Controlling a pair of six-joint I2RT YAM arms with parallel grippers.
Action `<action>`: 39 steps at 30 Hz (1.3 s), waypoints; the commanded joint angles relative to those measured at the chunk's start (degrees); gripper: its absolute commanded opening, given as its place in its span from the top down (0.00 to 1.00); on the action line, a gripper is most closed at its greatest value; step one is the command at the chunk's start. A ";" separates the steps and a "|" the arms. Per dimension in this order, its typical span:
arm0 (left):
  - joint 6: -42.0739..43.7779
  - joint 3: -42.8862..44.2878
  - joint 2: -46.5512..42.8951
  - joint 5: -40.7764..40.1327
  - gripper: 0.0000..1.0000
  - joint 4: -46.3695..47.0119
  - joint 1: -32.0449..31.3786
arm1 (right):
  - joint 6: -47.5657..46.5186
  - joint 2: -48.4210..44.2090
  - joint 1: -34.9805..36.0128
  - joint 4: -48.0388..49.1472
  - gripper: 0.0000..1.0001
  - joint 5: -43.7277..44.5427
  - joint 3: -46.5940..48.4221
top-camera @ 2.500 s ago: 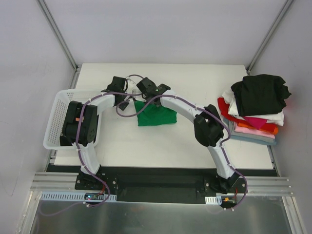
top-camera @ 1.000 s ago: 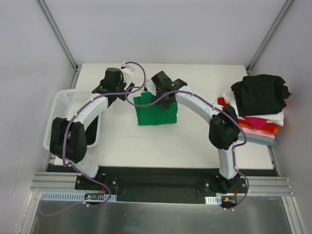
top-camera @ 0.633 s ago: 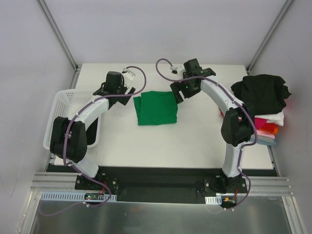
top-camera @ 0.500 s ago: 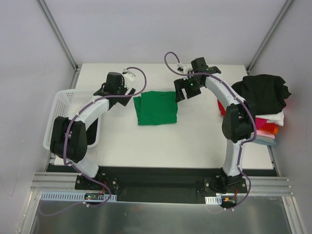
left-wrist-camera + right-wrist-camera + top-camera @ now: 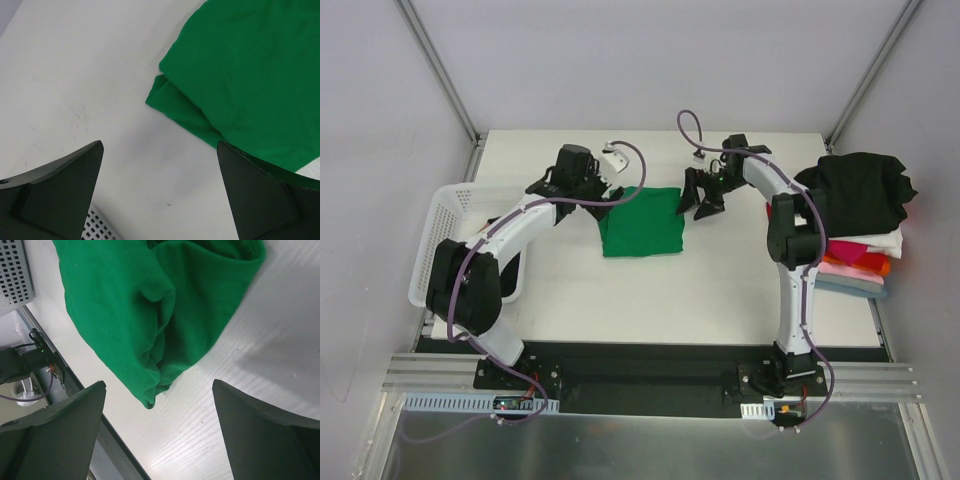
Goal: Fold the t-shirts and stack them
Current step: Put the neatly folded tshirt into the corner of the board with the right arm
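The green t-shirt [image 5: 640,222] lay folded into a roughly square packet on the white table [image 5: 620,300], toward the far middle, between the two grippers. Its cloth was plain bright green with no print. In the left wrist view the green t-shirt [image 5: 240,75] had a smooth top layer, with a lower layer protruding at one corner. In the right wrist view the green t-shirt [image 5: 150,305] showed soft creases and stacked, rounded fold edges.

The left gripper [image 5: 605,192] hovered at the packet's left edge, jaws spread wide and holding nothing. The right gripper [image 5: 697,197] hovered at the right edge, jaws likewise wide apart and empty.

A stack of t-shirts [image 5: 845,225], black on top, sat at the table's right edge. A white mesh basket [image 5: 435,240] stood at the left.
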 commanded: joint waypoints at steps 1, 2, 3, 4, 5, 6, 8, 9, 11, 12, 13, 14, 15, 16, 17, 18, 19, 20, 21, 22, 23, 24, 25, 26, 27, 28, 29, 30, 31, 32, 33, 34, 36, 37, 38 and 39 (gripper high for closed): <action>3.46 5.95 1.73 6.69 0.02 -0.23 -2.50 | -0.22 -1.47 -1.50 -0.44 0.08 -4.95 2.45; 3.65 6.65 2.43 7.21 0.02 -0.40 -2.94 | -0.22 -1.39 -1.68 -0.44 0.08 -4.86 2.45; 3.74 7.44 4.00 8.61 0.02 -0.67 -3.03 | -0.31 -1.30 -2.03 -0.44 0.08 -4.86 2.62; 4.26 9.11 4.89 9.32 0.02 -0.84 -3.12 | -0.31 -0.78 -2.03 -0.35 0.08 -4.86 2.80; 4.35 9.73 5.77 9.50 0.02 -1.02 -3.29 | -0.31 -0.42 -2.29 -0.35 0.08 -4.86 2.98; 4.53 10.52 7.86 9.85 0.02 -1.28 -3.38 | -0.22 0.02 -2.38 -0.44 0.07 -5.04 3.24; 4.62 12.11 9.90 10.03 0.02 -1.46 -3.38 | -0.22 1.60 -2.64 -0.61 0.07 -5.21 4.55; 4.70 12.81 11.73 10.03 0.02 -1.55 -3.47 | -0.22 2.04 -2.65 -0.70 0.07 -5.13 4.91; 4.70 13.25 13.24 10.29 0.03 -1.55 -3.55 | -0.39 3.53 -2.65 -0.88 0.07 -4.69 6.14; 4.79 13.78 14.55 10.12 0.03 -1.64 -3.64 | -0.39 4.23 -2.82 -1.05 0.07 -4.51 6.84; 4.97 14.13 15.09 10.12 0.03 -1.55 -3.64 | -0.39 4.85 -2.82 -1.31 0.07 -4.60 7.45; 5.05 14.39 15.61 10.12 0.03 -1.55 -3.64 | -0.48 6.16 -3.08 -2.01 0.07 -4.60 9.11; 5.06 15.00 16.31 10.20 0.03 -1.64 -3.64 | -0.57 6.70 -3.09 -2.37 0.07 -4.60 9.74; 5.06 15.36 16.67 9.94 0.03 -1.72 -3.64 | -0.57 7.31 -3.26 -2.55 0.07 -4.60 10.27; 4.97 15.62 17.02 10.12 0.03 -1.64 -3.64 | -0.57 7.84 -3.52 -2.63 0.07 -4.86 11.05; 5.05 15.97 17.37 10.29 0.03 -1.72 -3.64 | -0.57 8.71 -3.52 -2.63 0.07 -5.04 11.41; 5.14 16.24 17.64 10.47 0.03 -1.99 -3.64 | -0.48 9.24 -3.61 -2.63 0.07 -5.12 11.68; 5.14 16.42 17.81 10.56 0.03 -2.08 -3.64 | -0.48 9.68 -3.79 -2.72 0.07 -5.47 12.29; 5.23 16.50 18.08 10.56 0.03 -2.08 -3.64 | -0.22 10.47 -3.79 -2.72 0.07 -5.74 12.64; 5.23 16.51 18.17 10.73 0.03 -2.34 -3.64 | 0.13 10.92 -3.79 -2.72 0.07 -6.00 12.91; 5.23 16.42 18.17 10.82 0.03 -2.43 -3.64 | 0.31 11.18 -3.96 -2.98 0.07 -6.79 13.60; 5.23 16.42 18.25 10.82 0.03 -2.51 -3.64 | 0.57 11.36 -4.05 -2.73 0.07 -7.06 14.05; 5.23 16.42 18.43 10.73 0.03 -2.60 -3.73 | 0.75 11.45 -4.05 -2.29 0.07 -7.06 14.05; 5.14 16.33 18.43 10.91 0.03 -2.69 -3.73 | 1.01 11.62 -3.97 -2.20 0.07 -7.23 14.14; 5.06 16.16 18.26 11.08 0.03 -2.60 -3.73 | 1.19 11.71 -4.05 -2.20 0.07 -7.67 14.40; 4.88 16.07 18.26 11.08 0.03 -2.78 -3.73 | 1.45 11.88 -4.05 -2.20 0.07 -7.94 14.49; 4.97 16.07 18.17 11.08 0.03 -2.78 -3.82 | 1.63 11.97 -4.05 -2.11 0.07 -8.20 14.40; 4.88 15.89 18.08 11.17 0.03 -2.87 -3.82 | 1.80 11.97 -3.97 -2.02 0.07 -8.38 14.32; 4.88 15.72 17.99 11.17 0.03 -2.87 -3.82 | 1.89 11.97 -3.96 -1.93 0.07 -8.55 14.14; 4.88 15.80 18.08 11.26 0.03 -2.87 -3.91 | 2.07 11.97 -3.96 -1.76 0.07 -9.16 14.05; 4.88 15.89 18.17 11.00 0.03 -3.04 -3.99 | 2.07 11.97 -3.88 -1.76 0.07 -9.26 13.96; 4.97 15.98 18.34 10.82 0.03 -3.13 -4.08 | 2.50 11.97 -3.70 -1.23 0.07 -9.34 13.53; 5.14 16.41 18.87 11.00 0.03 -3.31 -4.34 | 2.77 11.97 -3.44 -0.97 0.07 -10.13 13.09; 5.14 16.59 18.96 10.82 0.03 -3.48 -4.43 | 2.94 11.89 -3.26 -0.70 0.07 -10.48 13.00; 5.23 16.68 19.39 10.91 0.03 -3.66 -4.43 | 3.12 11.80 -3.00 -0.61 0.07 -10.75 12.56; 5.32 16.94 19.57 10.82 0.03 -3.66 -4.61 | 3.12 11.71 -2.82 -0.35 0.07 -10.84 12.21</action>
